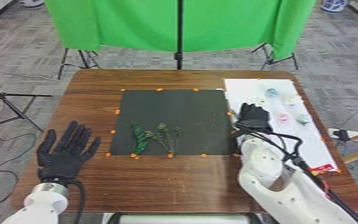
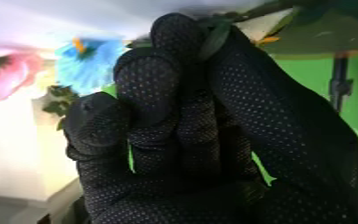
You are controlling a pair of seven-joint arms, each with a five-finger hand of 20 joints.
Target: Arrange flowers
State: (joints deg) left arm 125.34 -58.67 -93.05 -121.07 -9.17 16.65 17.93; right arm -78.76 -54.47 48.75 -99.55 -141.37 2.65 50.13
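Head view: brown counter (image 1: pixel 158 185) is seen w/ black mat (image 1: pixel 180 112) laid at centre, its edges marked w/ bits of orange tape (image 1: pixel 159 89). White sheet (image 1: pixel 322 145) is noted along R side of counter, adj. to mat. Dk. green sprig (image 1: pixel 141 138) is found on near L part of mat; thin branched sprig (image 1: pixel 168 142) is laid just beside it, on its R. On white sheet, blue flower (image 1: pixel 271 92) is placed toward far end, w/ pink flower (image 1: pixel 283 118) nearer and pale blue-green flower (image 1: pixel 303 119) just R of the pink one. Red item (image 1: pixel 321 169) is located at near end of sheet

L robot hand (image 1: pixel 62 155) is held over L side of counter, well apart from mat; fingers are straight and spread apart, nothing gripped. R robot hand (image 1: pixel 254 118) is positioned where mat and sheet meet, nr. pink flower, w/ fingers directed toward far side

R wrist view: fingers of R robot hand are bent and brought together w/ thumb, clamped on leafy stem (image 2: pixel 216 41) at the tips; firmness of grip can't be told. Pink and blue flowers are observed beyond the glove, apart from it. Green backdrop (image 2: pixel 309 75) is also recorded behind the thumb
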